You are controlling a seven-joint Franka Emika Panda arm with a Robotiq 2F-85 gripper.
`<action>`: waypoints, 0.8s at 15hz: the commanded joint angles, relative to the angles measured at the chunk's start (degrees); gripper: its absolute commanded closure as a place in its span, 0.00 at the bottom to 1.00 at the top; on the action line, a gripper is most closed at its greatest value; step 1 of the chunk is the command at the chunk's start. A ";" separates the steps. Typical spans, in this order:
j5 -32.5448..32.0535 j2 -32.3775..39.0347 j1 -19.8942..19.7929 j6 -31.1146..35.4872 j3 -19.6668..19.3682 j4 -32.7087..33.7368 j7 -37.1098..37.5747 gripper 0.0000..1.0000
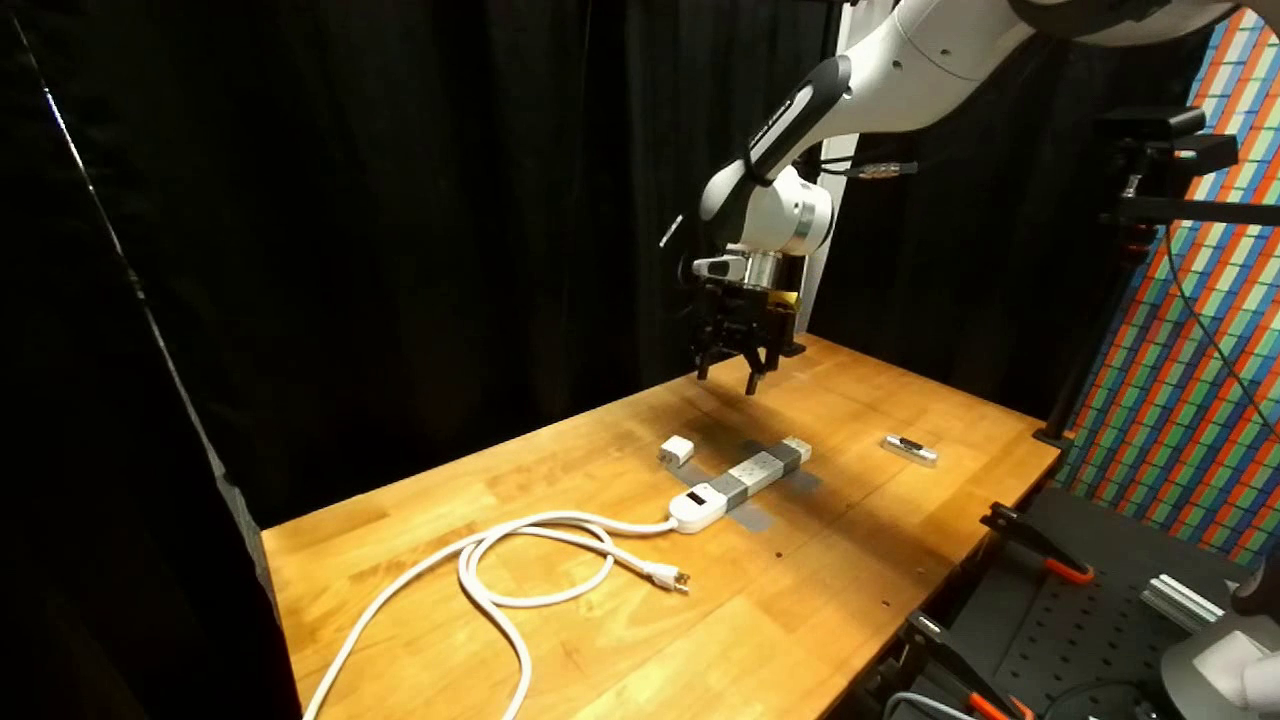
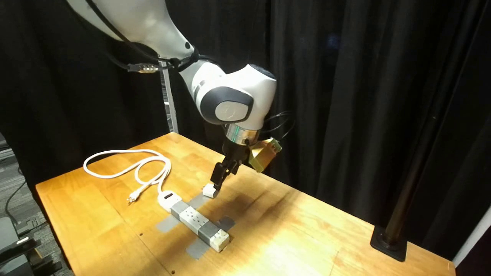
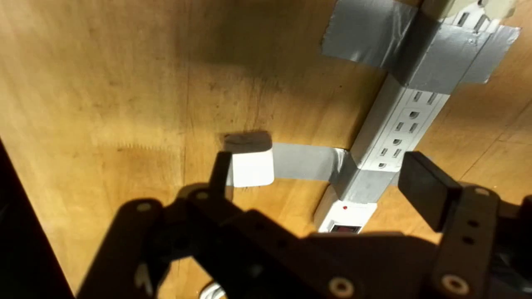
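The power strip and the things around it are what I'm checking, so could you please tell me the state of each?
Hand: open, empty, above the wooden table.
Power strip: taped down with grey tape, nothing in the outlets that show.
White adapter: lying on the table, not plugged in.
Switch: position unclear.
Red light: cannot tell whether lit.
White cord: loosely looped.
Plug: lying loose on the table.

Parted jaws above wooden table (image 1: 850, 570), white adapter (image 1: 677, 450) near power strip (image 1: 754, 473), looped cord (image 1: 560, 517)

Glare and soft shadows mark the tabletop (image 2: 285, 245) below dim curtains (image 2: 326, 99)
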 commanded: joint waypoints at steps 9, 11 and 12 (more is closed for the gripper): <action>4.06 19.12 -10.70 -27.75 12.66 29.87 -12.59 0.00; 6.06 23.00 -10.60 -31.06 13.14 35.02 -10.71 0.00; 6.88 24.89 -10.56 -32.21 13.40 37.47 -9.66 0.00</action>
